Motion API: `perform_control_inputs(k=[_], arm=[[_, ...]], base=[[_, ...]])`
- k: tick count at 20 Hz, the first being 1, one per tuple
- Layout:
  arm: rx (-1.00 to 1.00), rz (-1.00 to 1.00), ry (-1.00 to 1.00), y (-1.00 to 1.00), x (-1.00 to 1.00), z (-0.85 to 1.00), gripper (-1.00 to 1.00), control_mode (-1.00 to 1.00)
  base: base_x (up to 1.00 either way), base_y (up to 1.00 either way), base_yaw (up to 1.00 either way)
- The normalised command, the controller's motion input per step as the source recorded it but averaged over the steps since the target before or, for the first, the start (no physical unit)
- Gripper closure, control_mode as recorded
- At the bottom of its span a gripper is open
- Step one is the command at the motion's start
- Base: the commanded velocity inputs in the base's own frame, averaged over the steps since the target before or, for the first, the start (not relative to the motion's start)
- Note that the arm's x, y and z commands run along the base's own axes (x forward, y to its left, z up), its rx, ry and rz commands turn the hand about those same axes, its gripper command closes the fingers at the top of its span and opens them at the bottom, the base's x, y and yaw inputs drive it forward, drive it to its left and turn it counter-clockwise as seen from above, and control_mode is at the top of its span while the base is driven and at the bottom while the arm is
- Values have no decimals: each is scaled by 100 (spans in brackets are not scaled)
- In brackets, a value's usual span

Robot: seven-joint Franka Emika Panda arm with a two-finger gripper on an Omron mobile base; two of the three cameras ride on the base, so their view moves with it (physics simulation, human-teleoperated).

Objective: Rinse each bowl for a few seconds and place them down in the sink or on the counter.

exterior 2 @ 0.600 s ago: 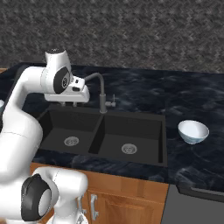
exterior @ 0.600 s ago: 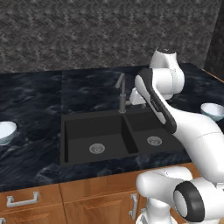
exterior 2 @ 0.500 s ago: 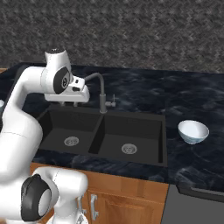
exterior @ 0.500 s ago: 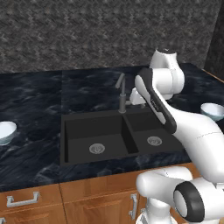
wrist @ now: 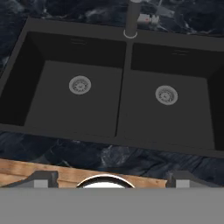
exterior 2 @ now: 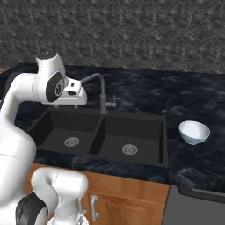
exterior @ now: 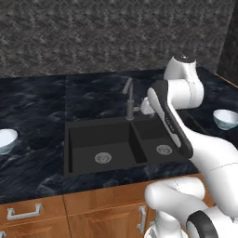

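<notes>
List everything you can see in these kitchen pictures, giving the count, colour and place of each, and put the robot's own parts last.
bowls: two, white with pale blue tint; one on the counter left of the sink, one on the counter right of it
sink: one, matte black, two basins, set into the counter
drains: two, silver, one in each basin
faucet: one, dark grey gooseneck, behind the sink's divider
counter: one, glossy black marble-look
cabinets: brown wood, silver handles, below the counter
back wall: grey speckled
arm: one, white, above the sink
tool: one, dark tips, open, holding nothing
</notes>
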Motion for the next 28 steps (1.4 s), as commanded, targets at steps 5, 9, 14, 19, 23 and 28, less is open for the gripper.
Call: perform_control_inputs(k=[5,9,14,19,23,28], arm=[[0,0,-9,-22,-25,7,-100,-100],[0,0,-7,-28,-22,5,-100,-100],[-1,0,-12,-26,-12,0,-100,-100],[0,0,-11,-24,-2,0,-100,-100],[0,3,-10,-21,0,0,-100,-100],[0,5,-9,-20,4,0,-100,-100]], base=[[0,0,0],[0,0,0],[0,0,0],[0,0,0],[0,0,0],[0,0,0]])
